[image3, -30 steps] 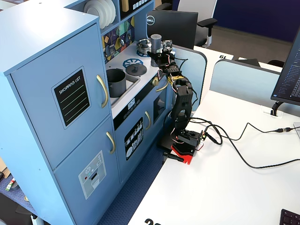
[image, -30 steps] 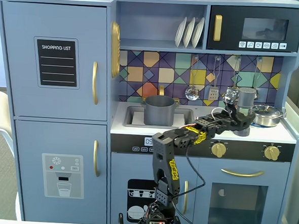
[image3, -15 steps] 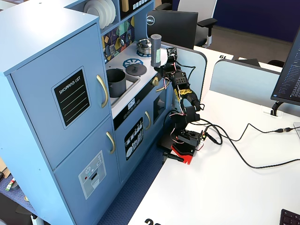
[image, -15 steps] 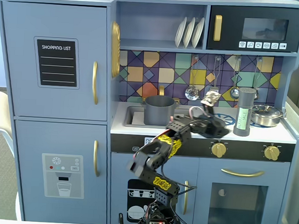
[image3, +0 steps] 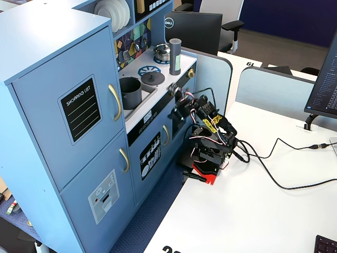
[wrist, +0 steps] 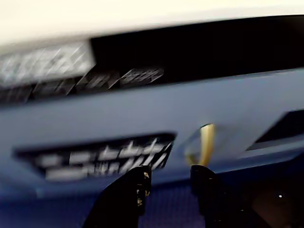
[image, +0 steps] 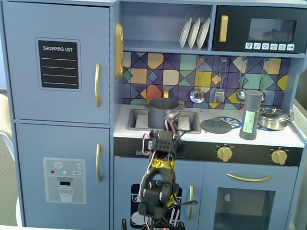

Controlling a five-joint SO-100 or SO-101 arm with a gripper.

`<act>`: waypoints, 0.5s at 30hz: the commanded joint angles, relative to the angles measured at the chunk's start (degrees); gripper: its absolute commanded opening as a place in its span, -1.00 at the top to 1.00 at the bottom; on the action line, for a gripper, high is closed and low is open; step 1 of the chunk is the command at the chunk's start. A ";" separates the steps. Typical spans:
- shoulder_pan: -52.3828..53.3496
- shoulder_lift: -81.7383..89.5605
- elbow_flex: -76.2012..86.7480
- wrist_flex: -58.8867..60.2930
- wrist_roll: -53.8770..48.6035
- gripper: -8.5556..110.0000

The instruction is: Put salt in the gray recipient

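The salt point(image: 251, 115) is a tall dark gray shaker with a pale green label. It stands upright and alone on the right of the toy kitchen counter, also seen as the salt point(image3: 175, 49). The gray recipient point(image: 162, 113) is a matte pot sitting in the sink; in the other fixed view the gray recipient point(image3: 130, 90) shows its open top. My gripper point(image: 168, 124) hangs folded back in front of the counter edge, well left of the salt and below the pot's rim. In the blurred wrist view the gripper point(wrist: 169, 173) is open with nothing between its fingers.
A flat gray lid point(image: 216, 125) lies between sink and salt. A shiny silver pan point(image: 273, 118) sits at the far right. Ladles point(image: 197, 94) hang on the backsplash. Gold knobs point(image: 224, 153) and a door handle point(wrist: 206, 145) stick out from the front. Cables point(image3: 274, 158) cross the white desk.
My gripper came off the salt, which stayed standing on the right of the counter. The arm swung left and folded back down in front of the kitchen.
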 commanded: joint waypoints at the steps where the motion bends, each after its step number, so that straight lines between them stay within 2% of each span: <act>1: -6.59 2.64 9.58 -2.37 1.58 0.85; 9: -13.54 13.62 28.65 -4.57 8.53 0.85; 15: -13.80 14.33 36.21 -4.13 5.27 0.83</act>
